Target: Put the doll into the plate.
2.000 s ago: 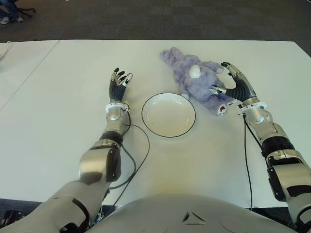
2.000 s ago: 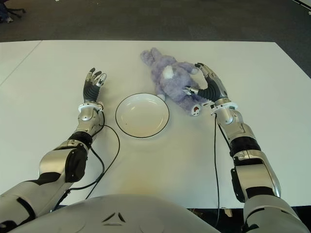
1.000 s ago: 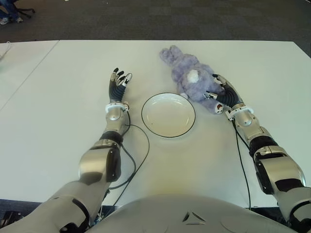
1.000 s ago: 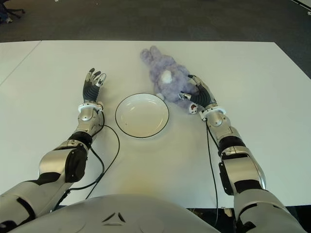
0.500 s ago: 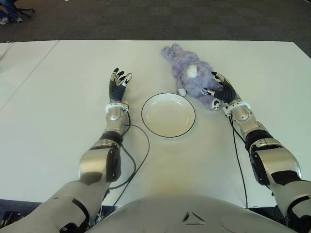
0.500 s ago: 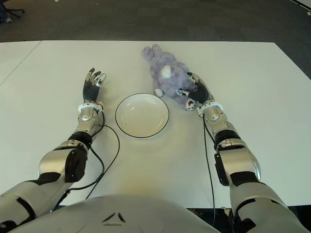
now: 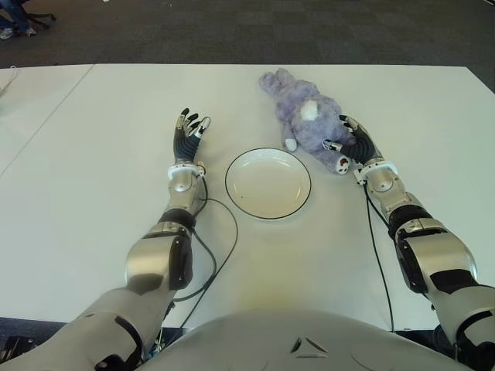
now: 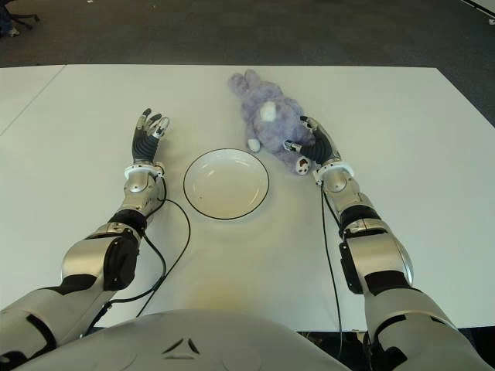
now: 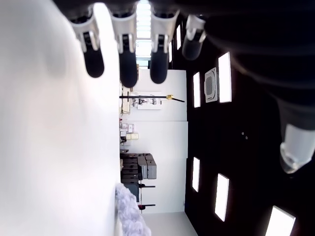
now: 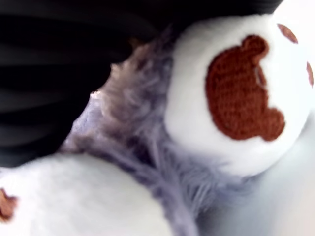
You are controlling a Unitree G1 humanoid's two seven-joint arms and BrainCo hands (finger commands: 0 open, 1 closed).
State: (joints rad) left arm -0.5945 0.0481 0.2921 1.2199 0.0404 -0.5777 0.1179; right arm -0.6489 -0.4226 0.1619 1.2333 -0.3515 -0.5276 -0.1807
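Note:
A fluffy purple bunny doll (image 7: 305,122) lies on the white table (image 7: 93,154), just beyond and to the right of the plate. The white plate (image 7: 267,185) with a dark rim is empty. My right hand (image 7: 344,139) is curled around the doll's lower end, thumb on the near side and fingers around the far right side. In the right wrist view the doll's white foot with a brown paw mark (image 10: 236,98) fills the picture, pressed close against the palm. My left hand (image 7: 188,131) shows left of the plate, its fingers (image 9: 123,54) spread and holding nothing.
Thin black cables (image 7: 220,232) run along both forearms over the table. A seam (image 7: 54,112) separates a second white table on the left. Dark carpet (image 7: 232,31) lies beyond the far edge.
My right hand has moved in from the right and is closing on the doll's legs. The doll has turned and shifted slightly away from me. The left hand has stayed put.

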